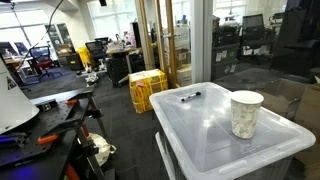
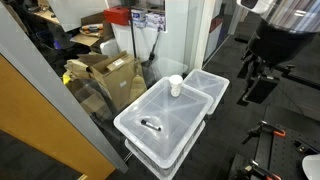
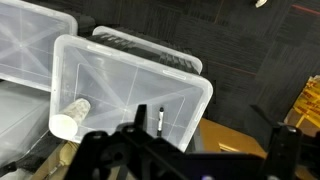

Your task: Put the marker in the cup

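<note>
Clear bin lid (image 1: pixel 200 135) is my work surface, set over dark office carpet (image 1: pixel 120 120). On it the marker (image 1: pixel 190 96) lies flat near one edge, well apart from the cup (image 1: pixel 246 113), which stands upright toward the other end. I judge the task is not yet begun, and reaching for the marker is the step in hand. My gripper (image 2: pixel 252 92) hangs off to the side of the bin, higher than the lid, holding nothing. Its jaws stand wide open. Next I need to come over the marker, set the jaws across its thin body and descend gently. The lid's raised rim runs about a marker's length from the marker, so there is room there. Above, the way looks open. A second bin (image 2: pixel 212 85) adjoins.
</note>
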